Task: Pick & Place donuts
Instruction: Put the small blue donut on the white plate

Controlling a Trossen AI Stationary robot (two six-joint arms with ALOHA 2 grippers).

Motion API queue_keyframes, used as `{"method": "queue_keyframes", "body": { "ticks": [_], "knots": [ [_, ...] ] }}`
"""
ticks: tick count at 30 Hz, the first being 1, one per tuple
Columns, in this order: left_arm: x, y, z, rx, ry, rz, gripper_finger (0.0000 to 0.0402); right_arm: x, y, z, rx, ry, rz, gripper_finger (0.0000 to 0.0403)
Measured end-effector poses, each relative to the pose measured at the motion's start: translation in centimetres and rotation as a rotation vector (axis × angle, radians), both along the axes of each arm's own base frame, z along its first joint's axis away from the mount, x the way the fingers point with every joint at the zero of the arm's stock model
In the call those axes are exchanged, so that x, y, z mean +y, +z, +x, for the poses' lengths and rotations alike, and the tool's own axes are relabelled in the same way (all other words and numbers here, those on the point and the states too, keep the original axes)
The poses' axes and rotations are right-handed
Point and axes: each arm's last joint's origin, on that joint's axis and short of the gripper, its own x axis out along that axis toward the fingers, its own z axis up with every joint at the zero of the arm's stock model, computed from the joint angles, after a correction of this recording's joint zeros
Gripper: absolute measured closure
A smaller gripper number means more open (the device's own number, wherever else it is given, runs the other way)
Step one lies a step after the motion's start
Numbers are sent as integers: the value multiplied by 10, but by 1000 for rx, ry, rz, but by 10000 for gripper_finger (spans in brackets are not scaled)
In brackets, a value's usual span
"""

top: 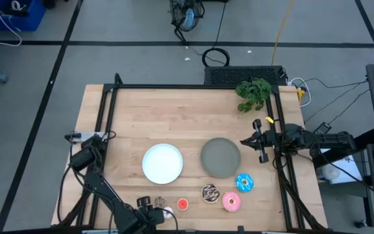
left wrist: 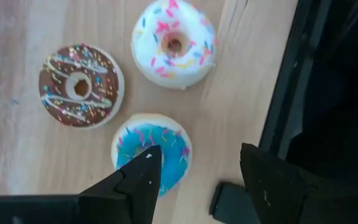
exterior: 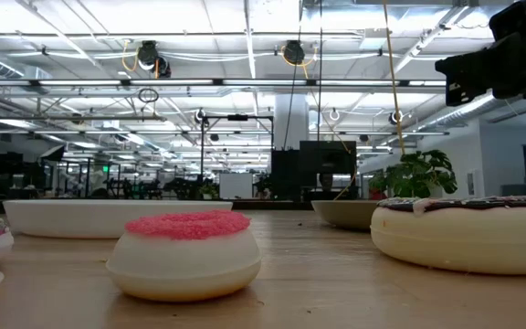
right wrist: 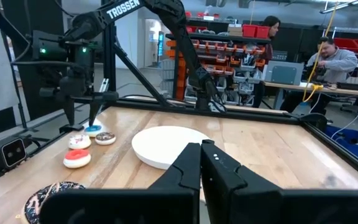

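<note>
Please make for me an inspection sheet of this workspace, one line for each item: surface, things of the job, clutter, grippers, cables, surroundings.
Surface: wooden table in a black frame, holding a white plate and a grey plate, both without donuts.
Job's things: donuts in a row along the near edge: large blue donut, large pink donut, large brown donut, small red donut, small brown donut; small blue donut and small white donut show at the left wrist.
Clutter: green plant at the far right corner.
Grippers: left gripper open over the small blue donut; right gripper shut, beside the grey plate.
Cables: several lie on the floor around the table.
Surroundings: people at desks behind.
</note>
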Motion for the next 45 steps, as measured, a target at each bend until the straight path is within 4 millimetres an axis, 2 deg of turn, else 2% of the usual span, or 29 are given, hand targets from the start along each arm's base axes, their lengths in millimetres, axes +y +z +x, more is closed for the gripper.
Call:
{"method": "queue_keyframes", "body": {
  "ticks": [7,16,19,23,33,39,45],
  "knots": [
    [-1,-11,-2,66,14,-1,181,0,0,0,0,0,0,403],
    [0,-18,1,68,-8,27,181,0,0,0,0,0,0,403],
    [3,-21,2,66,21,29,192,0,0,0,-1,0,1,403],
    [5,-24,2,72,48,33,239,0,0,0,0,0,0,403],
    [9,-26,5,124,83,-13,386,0,0,0,-1,0,1,403],
    [13,-14,13,153,40,-25,383,0,0,0,-1,0,1,403],
    [15,35,23,123,-10,69,392,0,0,0,-1,0,1,403]
  ]
}}
